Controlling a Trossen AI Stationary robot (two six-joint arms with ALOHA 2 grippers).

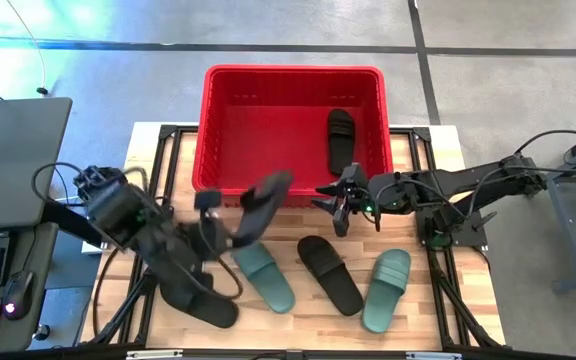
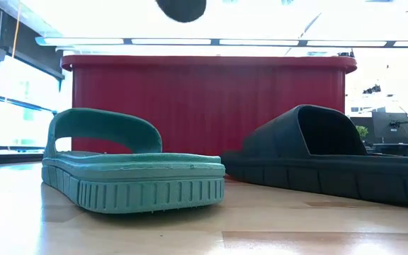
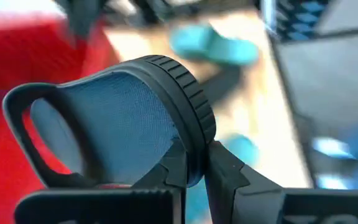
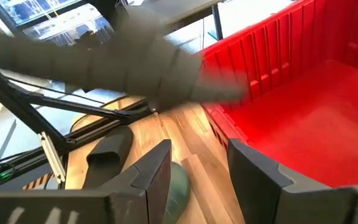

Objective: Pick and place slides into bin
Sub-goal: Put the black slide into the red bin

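My left gripper (image 1: 238, 228) is shut on a black slide (image 1: 265, 203), held in the air just before the near wall of the red bin (image 1: 218, 150). One black slide (image 1: 340, 140) lies inside the bin at its right. My right gripper (image 1: 334, 207) is open and empty, hovering by the bin's near rim. On the table lie a green slide (image 1: 265, 275), a black slide (image 1: 330, 272), another green slide (image 1: 386, 288) and a black slide (image 1: 200, 303), each on its sole. My left gripper pinches the sole's edge (image 3: 194, 140) between its two fingers, at the end away from the strap (image 3: 17, 106), one finger (image 3: 166, 177) on the footbed side and one (image 3: 232, 174) on the underside. The slide is lifted clear, standing up from the fingers.
The bin's thick rim (image 4: 229, 134) lies just beside my right gripper (image 4: 197, 158). In the low view a green slide (image 2: 133, 170) and a black slide (image 2: 324, 156) stand before the bin's wall (image 2: 204, 99). A laptop (image 1: 8, 170) sits off the table's left edge.
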